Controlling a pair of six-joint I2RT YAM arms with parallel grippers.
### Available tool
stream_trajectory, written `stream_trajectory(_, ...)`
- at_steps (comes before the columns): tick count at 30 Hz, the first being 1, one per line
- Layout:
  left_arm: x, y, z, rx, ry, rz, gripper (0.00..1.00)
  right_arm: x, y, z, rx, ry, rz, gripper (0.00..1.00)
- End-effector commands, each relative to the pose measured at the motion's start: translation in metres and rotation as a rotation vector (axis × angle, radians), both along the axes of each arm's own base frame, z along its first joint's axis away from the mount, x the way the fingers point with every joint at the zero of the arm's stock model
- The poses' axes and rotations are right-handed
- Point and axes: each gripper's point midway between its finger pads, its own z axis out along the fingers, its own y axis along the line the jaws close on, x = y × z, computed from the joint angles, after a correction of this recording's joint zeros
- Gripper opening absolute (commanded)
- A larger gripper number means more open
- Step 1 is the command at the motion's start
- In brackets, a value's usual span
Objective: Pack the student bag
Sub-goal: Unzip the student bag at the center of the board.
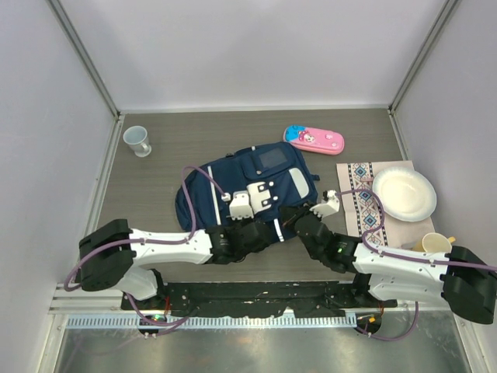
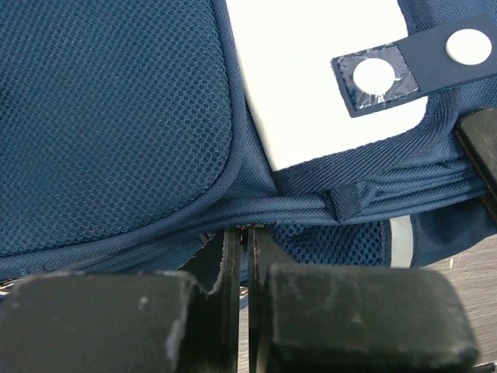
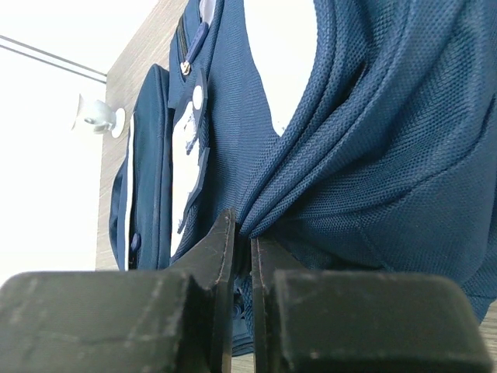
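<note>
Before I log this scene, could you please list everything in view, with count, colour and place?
student bag: one, navy with white trim, mid-table
pencil case: one, pink, beyond the bag
pale cup: one, whitish, far left of the table
placemat: one, cream with patterned bands, right side
paper plate: one, white, on the placemat
cream cup: one, pale yellow, near right, by the placemat
table: one, dark grey wood-grain
left arm: one, white and black, near left
right arm: one, white and black, near right
left fingers: two, black, closed at the bag's near edge
right fingers: two, black, pinching a fold of the bag
</note>
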Motion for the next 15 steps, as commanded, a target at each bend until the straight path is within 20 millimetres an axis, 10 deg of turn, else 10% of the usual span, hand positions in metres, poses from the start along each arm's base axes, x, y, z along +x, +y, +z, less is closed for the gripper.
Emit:
stream_trajectory(1,0.033,0.040,0.031,0.012,-0.173,0.167,0.00,-0.009,0.015,0.014,-0.004,-0.015,0.067,0.01)
stream_trajectory(15,-0.010,0.058,0.017,-0.015,-0.090,-0.103,0.00,0.042,-0.018,0.011,-0.106,-0.002,0.034,0.01)
